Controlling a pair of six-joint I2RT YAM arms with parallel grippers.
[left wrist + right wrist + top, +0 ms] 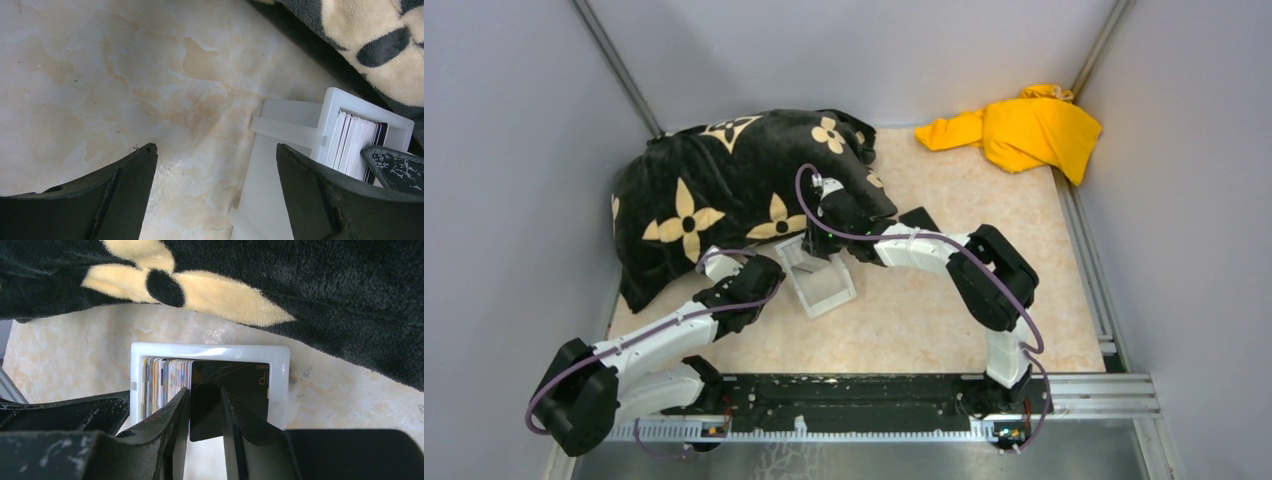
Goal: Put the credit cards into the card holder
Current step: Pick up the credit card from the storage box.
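White tray (210, 351) holds cards (165, 376) on edge, faces parallel to R gripper (205, 392) jaws. Jaws narrowed astride dark card (245, 382) (pinched yet? can't tell). L gripper (215, 150) wide open, empty, beside tray. Your R is nearer.

Left arm (659, 340), right arm (919, 248) — white and black
White links, black joints, purple cables (800, 195); scuffed black tool fingers (172, 440).

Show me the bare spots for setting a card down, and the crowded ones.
Free: the tabletop between the yellow cloth and the right arm, and the strip between both arms near their bases. Crowded: around the white tray, hemmed by the cushion, the right end effector and the left end effector.
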